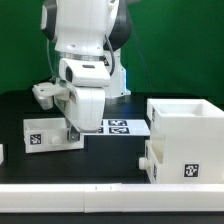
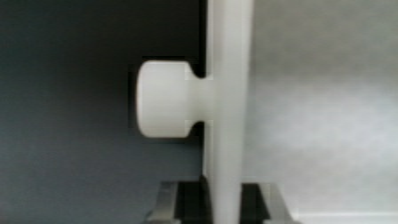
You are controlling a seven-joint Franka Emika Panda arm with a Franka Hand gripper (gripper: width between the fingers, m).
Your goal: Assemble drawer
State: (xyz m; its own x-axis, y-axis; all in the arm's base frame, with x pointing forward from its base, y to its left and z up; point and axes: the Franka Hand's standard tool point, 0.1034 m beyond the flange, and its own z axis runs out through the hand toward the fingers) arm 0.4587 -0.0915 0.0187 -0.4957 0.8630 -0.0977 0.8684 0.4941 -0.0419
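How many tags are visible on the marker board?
4 tags, in two rows of two on the marker board, just beside the gripper; the arm may hide others.

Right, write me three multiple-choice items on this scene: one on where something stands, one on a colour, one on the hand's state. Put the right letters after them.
1. Where does the large casing stand?
A. On the exterior view's left.
B. On the exterior view's right.
C. Lifted up in the hand.

2. What colour is the knob in the wrist view?
A. Black.
B. Red.
C. White.

3. What is the hand's state?
A. Open, clear of every part.
B. Shut on the small tray.
C. Shut on the large casing.

Answers:
1 B: the large casing sits by the right edge of the exterior view, apart from the hand.
2 C: the knob is white, like the wall it sticks out from.
3 B: the wrist view shows the fingers on both sides of the tray's thin wall.
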